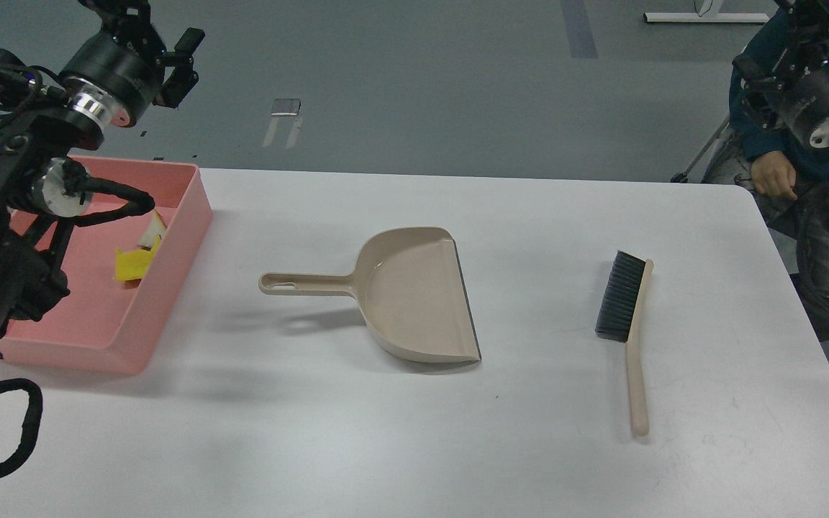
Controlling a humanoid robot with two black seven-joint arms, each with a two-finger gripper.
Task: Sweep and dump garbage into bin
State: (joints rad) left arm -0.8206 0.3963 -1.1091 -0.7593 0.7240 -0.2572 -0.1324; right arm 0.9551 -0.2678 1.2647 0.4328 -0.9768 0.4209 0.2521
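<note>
Sweeping task near completion: garbage lies inside the pink bin [170,237], both tools set down on the white table [529,446].

One yellow sponge [131,266] and one bread slice [153,230] are seen touching, against the bin's right wall. One empty beige dustpan [414,298] and one brush [627,316] lie well apart. The left gripper [170,61], raised above the bin's far side, is shown with fingers parted and empty; the right gripper is open and empty too, though its tip is cut off at the edge. Retreat is judged best done upward, clear of the bin rim.
</note>
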